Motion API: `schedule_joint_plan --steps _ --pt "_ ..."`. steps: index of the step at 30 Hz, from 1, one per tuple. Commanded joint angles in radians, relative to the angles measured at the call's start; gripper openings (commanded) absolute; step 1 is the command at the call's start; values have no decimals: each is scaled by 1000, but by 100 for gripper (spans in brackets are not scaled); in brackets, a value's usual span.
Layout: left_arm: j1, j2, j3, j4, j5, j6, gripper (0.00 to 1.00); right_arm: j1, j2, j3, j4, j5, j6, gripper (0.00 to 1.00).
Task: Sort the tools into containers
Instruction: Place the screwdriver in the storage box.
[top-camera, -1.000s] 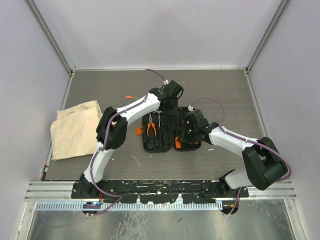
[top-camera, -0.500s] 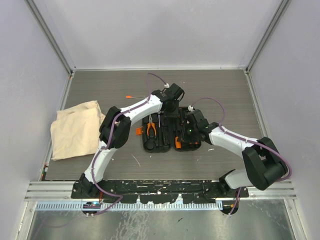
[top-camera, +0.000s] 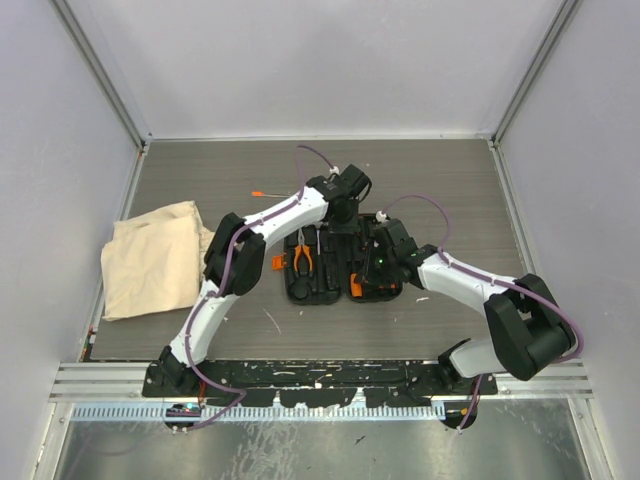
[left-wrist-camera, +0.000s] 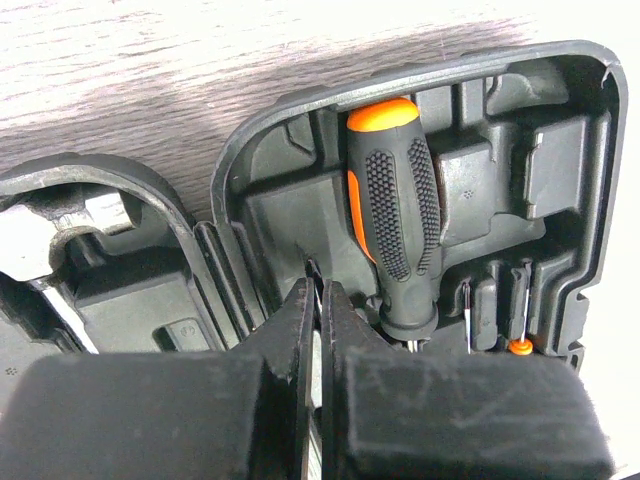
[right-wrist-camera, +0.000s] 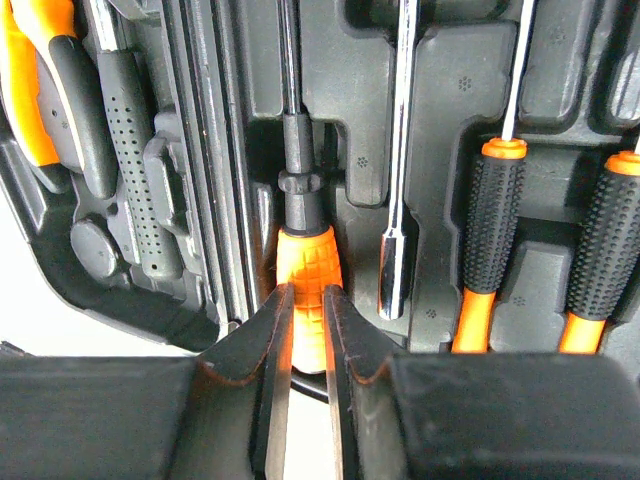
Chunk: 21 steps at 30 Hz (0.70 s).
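Table (top-camera: 450, 180) is carrying everything. The beige cloth bag (top-camera: 150, 260) is lying well left of the tool case (top-camera: 315, 292). The case is lying open, both halves flat, centre of the table.

The left gripper (left-wrist-camera: 318, 275) is reaching into the case's far end with its fingers pressed together, pinching the tip end of the orange-handled screwdriver's shaft. It is sitting just beside the fat black-grip screwdriver (left-wrist-camera: 395, 220), which is lying in a slot of the case's right half.

The right gripper (right-wrist-camera: 307, 300) is reaching into the case's right half with its jaws only slightly apart, pinching the butt of the orange-handled screwdriver (right-wrist-camera: 305, 260). That tool is lying in its moulded slot.

The hammer (right-wrist-camera: 130, 180) and orange pliers (top-camera: 303, 255) are sitting in the case's left half. A steel shaft (right-wrist-camera: 400, 150) and two slim black-and-orange drivers (right-wrist-camera: 495, 220) are sitting in the case, right of the gripped handle.

The thin orange-tipped driver (top-camera: 268, 193) is lying on the table beyond the case's far-left corner, apart from it.
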Motion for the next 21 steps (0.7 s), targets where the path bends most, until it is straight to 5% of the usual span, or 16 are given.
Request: schedule_joint_plan --steps 1,21 --pt "-3 103 -7 -106 -63 11 0 10 85 -61 -125 94 -43 22" --pt "-24 197 -32 -143 -112 -11 0 37 95 -49 -145 116 -24 22"
